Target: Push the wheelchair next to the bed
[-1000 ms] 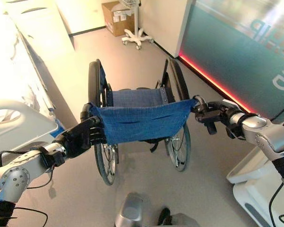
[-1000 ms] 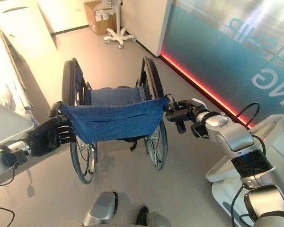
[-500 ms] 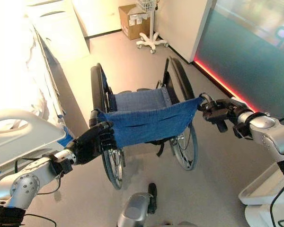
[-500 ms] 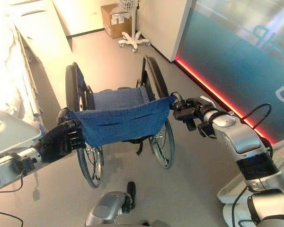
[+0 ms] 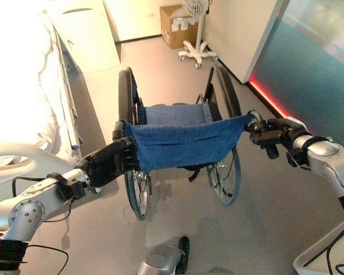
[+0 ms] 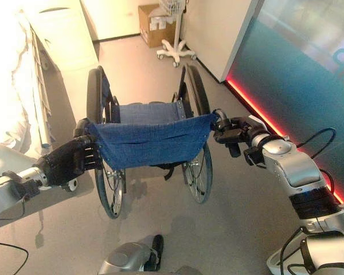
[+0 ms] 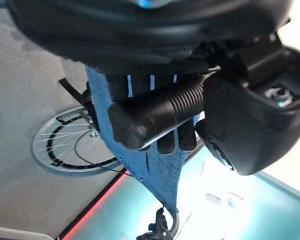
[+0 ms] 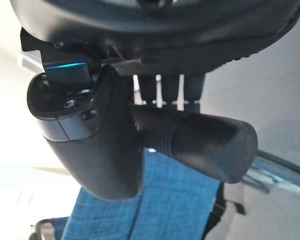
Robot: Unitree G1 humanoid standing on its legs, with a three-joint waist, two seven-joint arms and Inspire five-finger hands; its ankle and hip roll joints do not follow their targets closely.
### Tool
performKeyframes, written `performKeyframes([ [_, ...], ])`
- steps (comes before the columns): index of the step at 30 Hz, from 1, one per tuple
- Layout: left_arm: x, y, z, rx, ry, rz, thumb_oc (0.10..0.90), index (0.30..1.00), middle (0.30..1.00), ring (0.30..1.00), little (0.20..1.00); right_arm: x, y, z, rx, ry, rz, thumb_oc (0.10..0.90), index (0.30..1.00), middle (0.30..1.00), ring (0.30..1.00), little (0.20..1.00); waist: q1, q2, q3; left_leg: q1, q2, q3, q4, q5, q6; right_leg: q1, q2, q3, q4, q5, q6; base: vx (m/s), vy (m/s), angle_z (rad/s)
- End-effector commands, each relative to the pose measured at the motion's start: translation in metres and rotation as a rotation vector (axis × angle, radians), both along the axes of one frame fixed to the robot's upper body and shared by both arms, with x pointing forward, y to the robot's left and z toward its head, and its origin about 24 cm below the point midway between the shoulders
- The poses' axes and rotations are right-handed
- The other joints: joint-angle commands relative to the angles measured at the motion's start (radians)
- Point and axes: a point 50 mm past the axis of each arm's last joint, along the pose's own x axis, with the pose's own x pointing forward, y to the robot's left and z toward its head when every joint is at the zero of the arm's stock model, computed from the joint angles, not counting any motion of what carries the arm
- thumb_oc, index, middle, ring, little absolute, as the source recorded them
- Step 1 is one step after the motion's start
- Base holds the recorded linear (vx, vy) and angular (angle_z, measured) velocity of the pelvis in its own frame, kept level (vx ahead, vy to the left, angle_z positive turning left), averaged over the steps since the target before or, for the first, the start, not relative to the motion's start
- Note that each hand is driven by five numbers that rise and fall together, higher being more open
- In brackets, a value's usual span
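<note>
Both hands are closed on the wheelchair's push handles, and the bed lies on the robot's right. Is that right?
Not quite. The bed lies on the robot's left, as the left eye view shows. The rest holds: the left hand and the right hand are each curled round a push handle of the wheelchair.

Grey floor [image 5: 258, 229], teal wall panel [image 5: 309, 69] with red light strip [image 5: 269, 102], cardboard box [image 5: 175, 26].
</note>
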Motion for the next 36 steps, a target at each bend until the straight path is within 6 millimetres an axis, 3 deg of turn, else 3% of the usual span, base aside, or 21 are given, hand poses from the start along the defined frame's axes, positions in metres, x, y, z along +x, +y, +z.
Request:
performKeyframes([
  [1,0.017,0.008,0.088,-0.048,-0.432,0.064,0.4,0.3,0.3,0.3,0.3,-0.005,0.023,0.037,0.037,-0.147,0.274,0.4,0.3,0.3,0.3,0.3,-0.042,0.035,-0.126,-0.023,0.084,-0.005,0.132,-0.064,-0.199,-0.001,-0.065,0.019,-0.375,0.36,0.088,0.28,-0.173,0.76],
  [2,0.02,0.006,0.09,-0.048,-0.432,0.066,0.4,0.3,0.3,0.3,0.3,-0.004,0.025,0.04,0.034,-0.149,0.274,0.4,0.3,0.3,0.3,0.3,-0.056,0.034,-0.122,0.014,0.088,-0.025,0.113,-0.084,-0.206,-0.044,-0.106,0.038,-0.416,0.431,0.11,0.31,-0.209,0.84],
  [4,0.023,0.003,0.094,-0.043,-0.431,0.067,0.4,0.3,0.3,0.3,0.3,-0.004,0.031,0.047,0.034,-0.152,0.274,0.4,0.3,0.3,0.3,0.3,-0.077,0.03,-0.111,0.077,0.104,-0.05,0.084,-0.125,-0.21,-0.106,-0.14,0.075,-0.452,0.525,0.141,0.36,-0.254,0.8],
  [5,0.025,0.003,0.096,-0.039,-0.432,0.069,0.4,0.3,0.3,0.3,0.3,-0.004,0.034,0.051,0.036,-0.155,0.276,0.4,0.3,0.3,0.3,0.3,-0.087,0.026,-0.109,0.101,0.117,-0.061,0.073,-0.14,-0.211,-0.135,-0.143,0.093,-0.447,0.539,0.149,0.36,-0.258,0.64],
  [9,0.026,0.007,0.094,-0.045,-0.439,0.065,0.4,0.3,0.3,0.3,0.3,-0.006,0.036,0.057,0.033,-0.164,0.289,0.4,0.3,0.3,0.3,0.3,-0.105,0.008,-0.123,0.108,0.159,-0.091,0.108,-0.166,-0.219,-0.136,-0.101,0.119,-0.422,0.483,0.153,0.33,-0.278,0.53],
  [12,0.022,0.006,0.092,-0.043,-0.438,0.062,0.4,0.3,0.3,0.3,0.3,-0.009,0.031,0.061,0.046,-0.166,0.282,0.4,0.3,0.3,0.3,0.3,-0.109,-0.008,-0.141,0.114,0.217,-0.106,0.161,-0.138,-0.243,-0.138,-0.063,0.097,-0.386,0.437,0.121,0.33,-0.303,0.55],
  [14,0.019,0.008,0.088,-0.041,-0.43,0.064,0.4,0.3,0.3,0.3,0.3,-0.008,0.033,0.062,0.055,-0.161,0.28,0.4,0.3,0.3,0.3,0.3,-0.106,-0.014,-0.144,0.091,0.265,-0.099,0.266,-0.064,-0.265,-0.123,-0.031,0.069,-0.371,0.405,0.075,0.29,-0.313,0.3],
  [17,0.016,0.007,0.078,-0.04,-0.42,0.07,0.4,0.3,0.3,0.3,0.3,-0.007,0.034,0.057,0.037,-0.157,0.289,0.4,0.3,0.3,0.3,0.3,-0.103,-0.029,-0.135,0.006,0.272,-0.07,0.537,0.021,-0.279,-0.087,-0.004,0.034,-0.381,0.393,0.018,0.23,-0.306,0.18],
  [19,0.015,0.006,0.075,-0.042,-0.414,0.068,0.4,0.3,0.3,0.3,0.3,-0.006,0.034,0.054,0.034,-0.157,0.296,0.4,0.3,0.3,0.3,0.3,-0.099,-0.031,-0.127,-0.062,0.248,-0.058,0.678,0.052,-0.284,-0.058,0.011,0.013,-0.388,0.381,-0.008,0.19,-0.2,0.1],
  [21,0.016,0.004,0.07,-0.042,-0.409,0.066,0.4,0.3,0.3,0.3,0.3,-0.006,0.035,0.052,0.043,-0.152,0.296,0.4,0.3,0.3,0.3,0.3,-0.09,-0.03,-0.115,-0.121,0.238,-0.05,0.712,0.048,-0.274,-0.029,0.019,-0.007,-0.385,0.369,-0.02,0.28,-0.161,0.11],
  [24,0.015,0.005,0.07,-0.049,-0.41,0.075,0.4,0.3,0.3,0.3,0.3,-0.004,0.041,0.048,0.027,-0.136,0.307,0.4,0.3,0.3,0.3,0.3,-0.066,-0.011,-0.103,-0.123,0.174,-0.04,0.535,0.036,-0.258,0.017,0.049,0.0,-0.382,0.345,-0.009,0.32,-0.016,0.21],
  [27,0.015,0.006,0.07,-0.055,-0.41,0.075,0.4,0.3,0.3,0.3,0.3,-0.001,0.046,0.043,0.021,-0.126,0.312,0.4,0.3,0.3,0.3,0.3,-0.052,0.016,-0.104,-0.092,0.177,0.018,0.251,0.101,-0.268,0.083,0.102,0.005,-0.409,0.313,-0.007,0.37,0.054,0.1],
  [30,0.015,0.003,0.067,-0.061,-0.394,0.067,0.4,0.3,0.3,0.3,0.3,-0.002,0.044,0.035,0.02,-0.115,0.301,0.4,0.3,0.3,0.3,0.3,-0.033,0.042,-0.107,-0.12,0.169,0.054,0.048,0.182,-0.284,0.148,0.144,0.016,-0.438,0.286,-0.008,0.42,0.037,-0.1],
  [33,0.015,0.002,0.061,-0.067,-0.381,0.069,0.4,0.3,0.3,0.3,0.3,-0.006,0.039,0.026,0.013,-0.098,0.302,0.4,0.3,0.3,0.3,0.3,-0.022,0.047,-0.115,-0.152,0.165,0.127,-0.039,0.236,-0.286,0.215,0.173,0.018,-0.46,0.259,-0.018,0.43,0.001,-0.25],
  [36,0.014,0.007,0.062,-0.065,-0.378,0.077,0.4,0.3,0.3,0.3,0.3,-0.007,0.039,0.021,0.018,-0.092,0.319,0.4,0.3,0.3,0.3,0.3,-0.001,0.037,-0.139,-0.151,0.137,0.133,-0.072,0.19,-0.256,0.242,0.178,0.029,-0.444,0.22,-0.011,0.38,0.02,-0.25],
])
